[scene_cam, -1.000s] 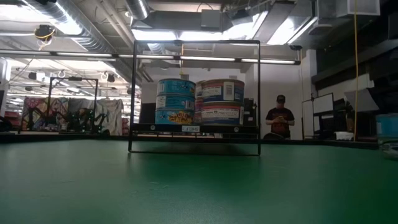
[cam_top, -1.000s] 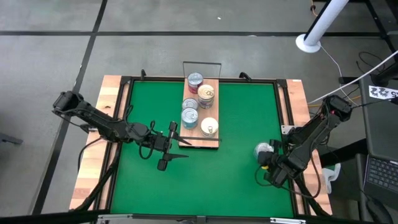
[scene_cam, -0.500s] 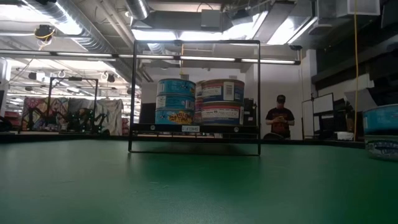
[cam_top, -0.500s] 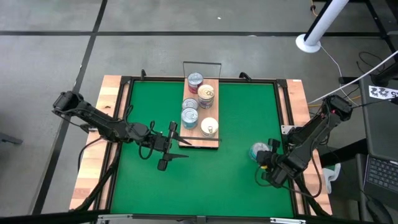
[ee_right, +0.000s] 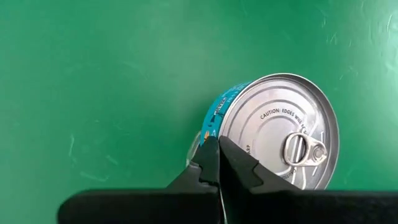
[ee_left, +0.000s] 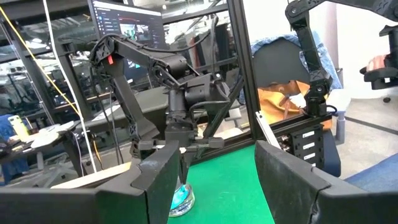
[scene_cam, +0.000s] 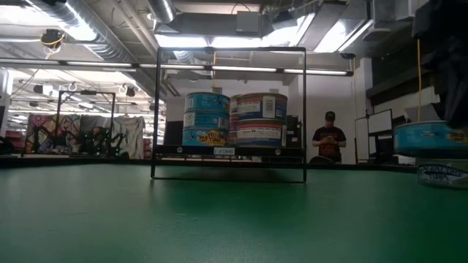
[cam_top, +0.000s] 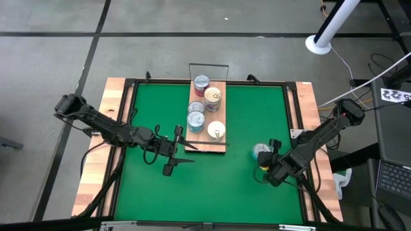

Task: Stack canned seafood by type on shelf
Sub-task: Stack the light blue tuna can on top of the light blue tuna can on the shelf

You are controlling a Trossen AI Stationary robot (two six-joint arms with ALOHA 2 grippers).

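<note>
On the green mat [cam_top: 212,179], the right gripper [cam_top: 270,172] sits over toward the right side, its fingers pressed fully together just beside a blue-labelled tin [cam_top: 260,153] with a silver pull-tab top [ee_right: 292,146]. In the right wrist view the closed fingertips [ee_right: 217,163] lie against the tin's side, so it looks pushed or nudged, not clamped. In the low view the tin [scene_cam: 430,139] sits on top of another tin. The shelf [cam_top: 207,142] lies at the back centre of the mat, well apart from this tin, and already carries several tins [cam_top: 207,102]; from table height they read as blue-labelled ones [scene_cam: 206,118] beside red-and-blue ones [scene_cam: 259,118]. The left gripper [cam_top: 172,151] waits near the front left corner of the shelf with its fingers apart, holding nothing. A tin like this is likely rigid, dense for its size and smooth-walled, so it should slide easily under a sideways push and could slip from a shallow pinch. The surest hold is probably across its width, fingers on opposite sides of the wall below the rim, kept level. A person [scene_cam: 329,142] stands far off in the room behind.
</note>
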